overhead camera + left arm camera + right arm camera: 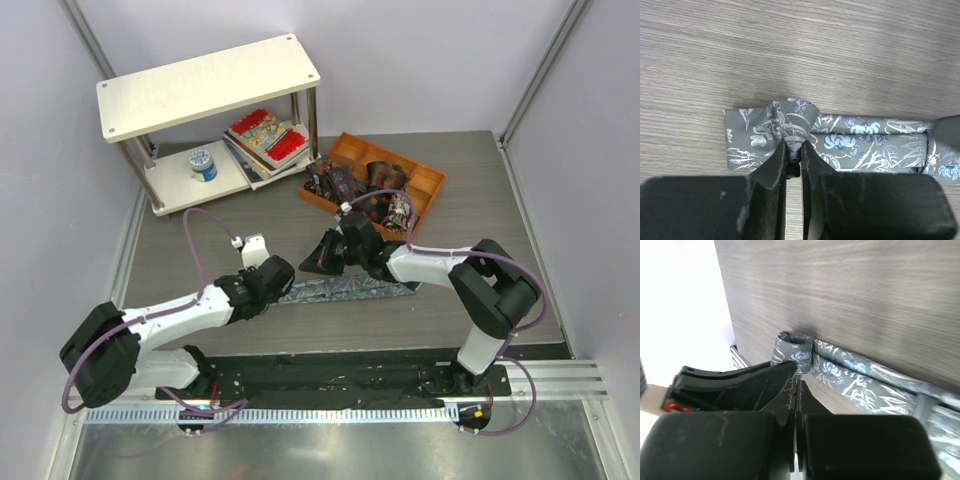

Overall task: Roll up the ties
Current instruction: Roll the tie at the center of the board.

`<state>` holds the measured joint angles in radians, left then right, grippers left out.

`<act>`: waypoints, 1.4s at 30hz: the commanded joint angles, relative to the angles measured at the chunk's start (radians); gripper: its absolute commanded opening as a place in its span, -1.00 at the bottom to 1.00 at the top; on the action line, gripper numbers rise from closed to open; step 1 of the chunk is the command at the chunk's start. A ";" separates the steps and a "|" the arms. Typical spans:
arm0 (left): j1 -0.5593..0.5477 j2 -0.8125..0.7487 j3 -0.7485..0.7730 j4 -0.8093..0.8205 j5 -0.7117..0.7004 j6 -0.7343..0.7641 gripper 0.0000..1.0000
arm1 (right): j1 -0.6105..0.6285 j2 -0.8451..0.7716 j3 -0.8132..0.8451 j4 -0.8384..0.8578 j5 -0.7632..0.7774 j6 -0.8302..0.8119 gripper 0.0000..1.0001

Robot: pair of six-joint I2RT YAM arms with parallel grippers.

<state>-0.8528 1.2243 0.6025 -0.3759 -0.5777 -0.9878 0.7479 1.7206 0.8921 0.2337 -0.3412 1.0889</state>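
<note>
A long grey-blue tie (pixel 350 290) with a pale flower print lies flat across the table's middle. My left gripper (pixel 283 282) is shut on a raised fold near the tie's left end; the left wrist view shows the fold (pixel 792 117) pinched between the tips of that gripper (pixel 793 147). My right gripper (pixel 316 264) is just right of it, low over the tie. In the right wrist view this gripper (pixel 799 381) is shut with nothing seen between its tips, close beside the tie (pixel 855 380) and its raised fold (pixel 794 347). Small dark rolled ties (pixel 385 178) sit in an orange tray (pixel 432 185).
A white two-level shelf (pixel 205 85) stands at the back left, with red-patterned books (pixel 265 135) and a blue-and-white can (pixel 203 163) on its lower level. The orange tray is at the back, just behind my right gripper. My left gripper's body (pixel 725 385) crowds my right gripper's left side.
</note>
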 commanded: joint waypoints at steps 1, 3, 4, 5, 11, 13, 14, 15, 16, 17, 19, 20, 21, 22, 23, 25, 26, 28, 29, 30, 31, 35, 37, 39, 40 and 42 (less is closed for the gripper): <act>-0.023 0.035 0.040 0.035 -0.025 -0.005 -0.93 | -0.039 -0.067 -0.038 -0.031 0.007 -0.043 -0.96; -0.031 0.056 0.049 0.034 -0.025 -0.003 -0.54 | -0.051 -0.075 -0.045 -0.036 0.005 -0.046 -0.97; -0.046 0.061 0.052 0.034 -0.030 -0.003 -0.41 | -0.053 -0.075 -0.045 -0.037 0.005 -0.052 -0.97; -0.052 0.063 0.057 0.034 -0.034 0.000 -0.33 | -0.053 -0.073 -0.047 -0.040 0.005 -0.053 -0.97; -0.065 0.054 0.085 0.020 -0.016 0.012 0.02 | -0.056 -0.058 -0.026 -0.039 0.002 -0.058 -0.97; -0.065 0.043 0.092 0.014 -0.010 0.020 0.14 | -0.055 -0.047 -0.013 -0.040 -0.007 -0.060 -0.96; -0.068 0.024 0.100 -0.003 -0.013 0.024 0.18 | -0.055 -0.047 -0.004 -0.036 -0.012 -0.063 -0.96; -0.066 0.012 0.103 -0.009 -0.016 0.026 0.25 | -0.053 -0.043 -0.002 -0.030 -0.015 -0.064 -0.96; -0.066 -0.002 0.105 -0.017 -0.023 0.031 0.26 | -0.048 -0.042 0.001 -0.024 -0.018 -0.064 -0.96; -0.066 -0.025 0.109 -0.027 -0.025 0.034 0.28 | -0.042 -0.042 0.011 -0.019 -0.021 -0.066 -0.95; -0.066 -0.046 0.118 -0.046 -0.024 0.046 0.38 | -0.019 -0.027 0.028 -0.019 -0.022 -0.076 -0.94; -0.066 -0.063 0.132 -0.060 -0.027 0.047 0.39 | -0.010 -0.018 0.054 -0.019 -0.027 -0.081 -0.92; -0.066 -0.071 0.138 -0.093 -0.028 0.051 0.41 | 0.001 -0.010 0.070 -0.022 -0.030 -0.090 -0.92; -0.066 -0.080 0.143 -0.106 -0.033 0.054 0.42 | 0.014 0.011 0.086 -0.027 -0.032 -0.095 -0.92; -0.066 -0.095 0.144 -0.119 -0.034 0.052 0.43 | 0.039 0.020 0.120 -0.039 -0.027 -0.101 -0.91; -0.066 -0.146 0.131 -0.156 -0.042 0.048 0.43 | 0.063 0.057 0.157 -0.059 -0.024 -0.115 -0.90; -0.066 -0.166 0.125 -0.172 -0.048 0.040 0.44 | 0.083 0.068 0.192 -0.071 -0.024 -0.119 -0.89; -0.065 -0.230 0.097 -0.205 -0.056 0.029 0.45 | 0.099 0.095 0.246 -0.085 -0.024 -0.130 -0.88; -0.065 -0.253 0.088 -0.216 -0.065 0.023 0.45 | 0.114 0.124 0.264 -0.099 -0.021 -0.132 -0.87; -0.065 -0.303 0.063 -0.233 -0.067 0.012 0.46 | 0.119 0.138 0.283 -0.105 -0.024 -0.138 -0.87; -0.065 -0.324 0.051 -0.241 -0.070 0.006 0.47 | 0.125 0.152 0.318 -0.112 -0.025 -0.141 -0.87; -0.061 -0.416 -0.003 -0.268 -0.082 -0.017 0.47 | 0.149 0.220 0.358 -0.139 -0.022 -0.139 -0.86; -0.060 -0.448 -0.021 -0.288 -0.086 -0.028 0.47 | 0.154 0.226 0.343 -0.137 -0.013 -0.136 -0.87; -0.060 -0.463 -0.032 -0.294 -0.091 -0.031 0.48 | 0.153 0.224 0.324 -0.135 -0.002 -0.130 -0.87; -0.058 -0.476 -0.039 -0.299 -0.091 -0.032 0.49 | 0.154 0.221 0.308 -0.142 0.013 -0.133 -0.87; -0.058 -0.488 -0.046 -0.297 -0.091 -0.037 0.50 | 0.154 0.220 0.298 -0.166 0.036 -0.152 -0.88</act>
<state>-0.9142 0.7689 0.5709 -0.6498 -0.6289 -0.9966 0.9001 1.9533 1.2045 0.0948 -0.3519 0.9691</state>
